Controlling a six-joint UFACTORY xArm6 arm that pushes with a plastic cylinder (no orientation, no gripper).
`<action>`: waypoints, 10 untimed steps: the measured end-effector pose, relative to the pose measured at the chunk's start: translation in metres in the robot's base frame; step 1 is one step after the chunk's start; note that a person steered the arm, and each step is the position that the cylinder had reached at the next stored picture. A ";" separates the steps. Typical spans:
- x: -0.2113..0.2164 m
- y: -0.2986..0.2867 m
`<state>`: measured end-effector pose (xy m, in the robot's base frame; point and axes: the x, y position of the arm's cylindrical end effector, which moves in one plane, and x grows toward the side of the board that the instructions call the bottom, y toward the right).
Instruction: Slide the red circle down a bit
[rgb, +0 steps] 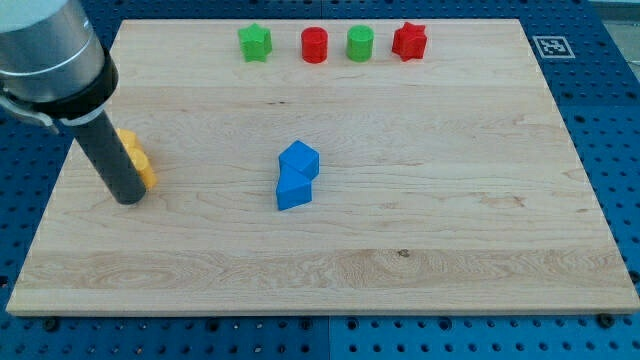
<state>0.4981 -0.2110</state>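
The red circle (315, 45) stands near the view's top edge of the wooden board (420, 240), between a green star (255, 43) on its left and a green circle (360, 44) on its right. A red star (409, 41) is further right. My tip (128, 197) rests on the board at the view's left, far below and left of the red circle, touching a yellow block (137, 160) that the rod partly hides.
Two blue blocks (297, 175) sit together near the board's middle, one above the other. The board lies on a blue pegboard table (600, 100). A marker tag (550, 46) is at the view's top right.
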 end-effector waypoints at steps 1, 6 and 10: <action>-0.001 0.032; -0.218 0.080; -0.301 0.164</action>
<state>0.1971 -0.0469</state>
